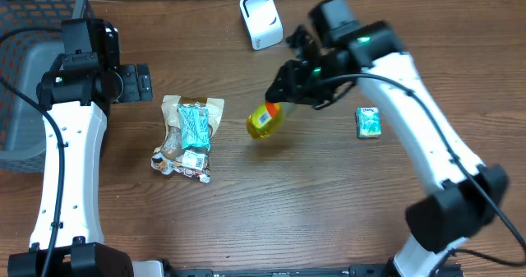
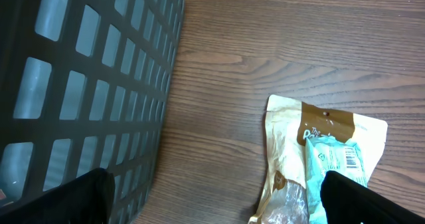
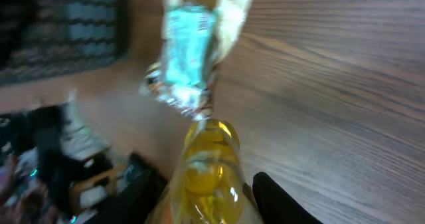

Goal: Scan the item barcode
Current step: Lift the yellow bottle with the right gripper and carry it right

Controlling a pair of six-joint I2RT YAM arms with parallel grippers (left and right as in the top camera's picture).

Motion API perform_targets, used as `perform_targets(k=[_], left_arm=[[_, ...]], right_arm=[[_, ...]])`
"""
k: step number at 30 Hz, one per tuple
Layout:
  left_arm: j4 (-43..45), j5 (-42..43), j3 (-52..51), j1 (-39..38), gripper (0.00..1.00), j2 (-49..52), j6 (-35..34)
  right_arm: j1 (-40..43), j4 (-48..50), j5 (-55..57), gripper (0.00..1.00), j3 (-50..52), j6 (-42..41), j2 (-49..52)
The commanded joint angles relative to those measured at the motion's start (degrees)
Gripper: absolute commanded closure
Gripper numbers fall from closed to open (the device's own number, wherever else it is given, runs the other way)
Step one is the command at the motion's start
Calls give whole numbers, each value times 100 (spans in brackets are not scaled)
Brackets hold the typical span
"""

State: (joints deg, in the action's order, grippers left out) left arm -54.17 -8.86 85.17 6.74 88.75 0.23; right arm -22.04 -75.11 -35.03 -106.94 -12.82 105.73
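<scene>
My right gripper (image 1: 285, 103) is shut on a yellow see-through bottle (image 1: 265, 121) and holds it tilted above the middle of the table. In the right wrist view the bottle (image 3: 207, 167) fills the gap between the two black fingers (image 3: 282, 201). A barcode shows on it in the overhead view. A white scanner (image 1: 260, 20) stands upright at the back of the table, apart from the bottle. My left gripper (image 1: 136, 82) is open at the left, between the basket and the snack bags, with nothing between its fingers (image 2: 372, 197).
A dark mesh basket (image 1: 20, 96) sits at the left edge (image 2: 80, 84). A tan snack bag with a teal packet on it (image 1: 191, 133) lies left of centre (image 2: 319, 144). A small green box (image 1: 368, 122) lies at the right.
</scene>
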Motion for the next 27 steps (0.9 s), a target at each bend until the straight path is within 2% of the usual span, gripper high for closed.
perform_targets(k=[1, 8, 12, 27], left_arm=[[20, -31, 129, -39, 0, -87, 107], [20, -31, 129, -39, 0, -87, 107], [20, -31, 129, -39, 1, -87, 107], [20, -31, 129, -39, 1, -87, 107]], right_arm=[[297, -142, -1316, 58, -199, 1016, -422], [922, -1147, -3014, 60, -181, 2398, -538], [992, -1722, -3327, 60, -181, 3023, -538], [990, -2103, -3327, 61, -181, 3285, -538]])
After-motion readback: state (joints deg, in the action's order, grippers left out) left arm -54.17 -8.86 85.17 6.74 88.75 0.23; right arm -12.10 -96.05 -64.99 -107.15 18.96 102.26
